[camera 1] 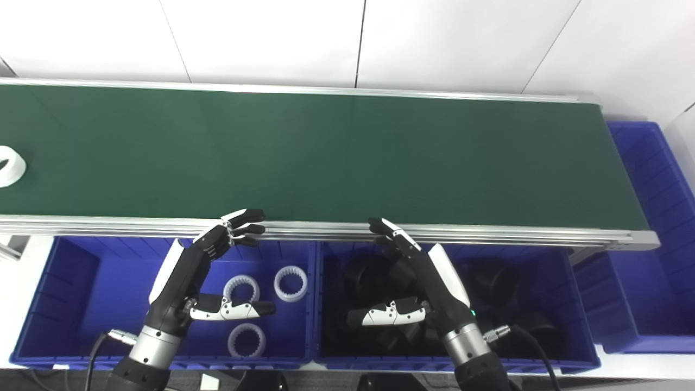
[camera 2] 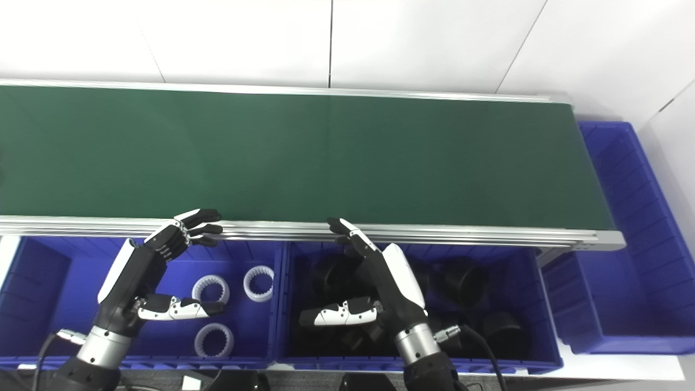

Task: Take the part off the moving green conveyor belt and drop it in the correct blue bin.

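A white ring part point(camera 1: 10, 165) lies on the green conveyor belt point(camera 1: 326, 152) at its far left edge, partly cut off by the picture; it does not show in the right eye view. My left hand point(camera 1: 209, 266) is open and empty above the left blue bin point(camera 1: 65, 282), which holds three white toothed rings point(camera 1: 290, 283). My right hand point(camera 1: 418, 282) is open and empty above the middle blue bin point(camera 1: 564, 304), which holds several black round parts point(camera 1: 491, 279). Both hands' fingers reach up to the belt's near rail.
The belt's aluminium near rail point(camera 1: 488, 233) runs across just beyond the fingertips. A third blue bin point(camera 1: 651, 217) stands at the belt's right end. A white wall is behind the belt. Cables trail from both wrists.
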You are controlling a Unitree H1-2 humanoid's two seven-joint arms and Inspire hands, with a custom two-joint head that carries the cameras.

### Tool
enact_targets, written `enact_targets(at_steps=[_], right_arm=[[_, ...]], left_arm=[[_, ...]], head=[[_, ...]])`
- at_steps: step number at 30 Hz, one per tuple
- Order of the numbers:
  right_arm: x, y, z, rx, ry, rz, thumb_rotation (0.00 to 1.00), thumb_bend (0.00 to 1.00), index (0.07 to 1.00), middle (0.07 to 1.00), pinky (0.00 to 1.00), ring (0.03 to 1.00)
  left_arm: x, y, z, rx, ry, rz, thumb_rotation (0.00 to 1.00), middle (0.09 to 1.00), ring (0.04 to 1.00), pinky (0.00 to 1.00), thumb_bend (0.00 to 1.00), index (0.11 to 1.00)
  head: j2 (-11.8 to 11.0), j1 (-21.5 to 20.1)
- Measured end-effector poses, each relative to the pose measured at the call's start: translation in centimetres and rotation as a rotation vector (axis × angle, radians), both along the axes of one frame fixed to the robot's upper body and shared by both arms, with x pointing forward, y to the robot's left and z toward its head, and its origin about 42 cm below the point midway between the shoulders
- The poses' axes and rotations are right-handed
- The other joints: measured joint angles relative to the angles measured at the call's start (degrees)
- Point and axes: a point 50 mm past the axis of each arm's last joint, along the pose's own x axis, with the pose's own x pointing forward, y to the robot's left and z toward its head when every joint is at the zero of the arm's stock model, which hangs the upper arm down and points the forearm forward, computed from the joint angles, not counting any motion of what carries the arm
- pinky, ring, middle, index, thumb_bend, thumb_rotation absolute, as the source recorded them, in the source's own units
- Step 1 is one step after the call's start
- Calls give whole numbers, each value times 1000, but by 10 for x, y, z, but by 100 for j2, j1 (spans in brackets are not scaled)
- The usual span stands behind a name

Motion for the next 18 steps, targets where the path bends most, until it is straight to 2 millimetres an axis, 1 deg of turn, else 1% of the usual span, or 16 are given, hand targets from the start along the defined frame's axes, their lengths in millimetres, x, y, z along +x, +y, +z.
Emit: enact_targets(at_steps=[1,3,4,5,7,9,10,11,12,13,14,16,17,18], right_arm=[[0,0,-1,-2,2,0,238,918,885,864,740,819],[-1,-3,-2,-3,9,-1,217,912,890,869,758,830],[-2,-6,-3,-1,14,-1,216,911,890,869,758,831],[-2,-8,-4,1,20,-3,195,914,889,870,766,833],[-5,-13,-8,13,38,-11,154,914,891,869,763,833],[-7,-19,-12,11,52,-16,119,918,890,865,755,826],[-8,-21,-13,15,51,-15,128,921,890,865,753,825],[-9,-23,-14,14,45,-10,155,925,891,866,750,826],[-10,-25,-15,14,40,-5,188,933,889,867,752,828],[-10,-27,-15,14,36,-1,193,934,889,867,753,828],[-10,-29,-17,12,39,-3,215,941,887,868,748,829],[-11,-31,-23,6,53,-10,229,946,885,868,743,831],[-11,-32,-25,4,60,-12,212,946,884,864,746,828],[-12,-32,-27,4,63,-10,197,950,881,860,744,820]], left_arm=[[0,0,0,-1,1,2,140,808,751,658,946,803],[0,-1,-2,-5,6,4,137,810,752,661,962,794],[-1,-3,-4,-10,12,4,137,810,752,661,962,794],[-1,-6,-6,-14,18,6,152,807,750,659,965,793],[-3,-13,-11,-5,32,5,173,807,747,657,962,793],[-6,-21,-13,7,36,-2,177,809,752,665,959,797],[-6,-24,-14,5,38,-3,178,810,753,667,960,798],[-7,-28,-16,6,42,-3,181,810,753,669,963,799],[-7,-31,-18,8,46,0,185,811,751,666,964,799],[-8,-33,-20,12,51,-3,186,811,751,665,964,799],[-9,-35,-22,19,54,-3,184,812,748,661,961,798],[-9,-39,-24,23,59,-5,186,812,747,658,961,796],[-9,-40,-25,22,60,-3,187,811,746,658,964,794],[-9,-42,-27,21,62,-2,186,811,747,659,967,794]], head=[[-44,106],[-394,807],[-396,810],[-640,1219],[-642,1223],[-992,1678],[-994,1680],[-1107,1759],[-1108,1759],[-1108,1759],[-1230,1803],[-1319,1803],[-1380,1760],[-1381,1759]])
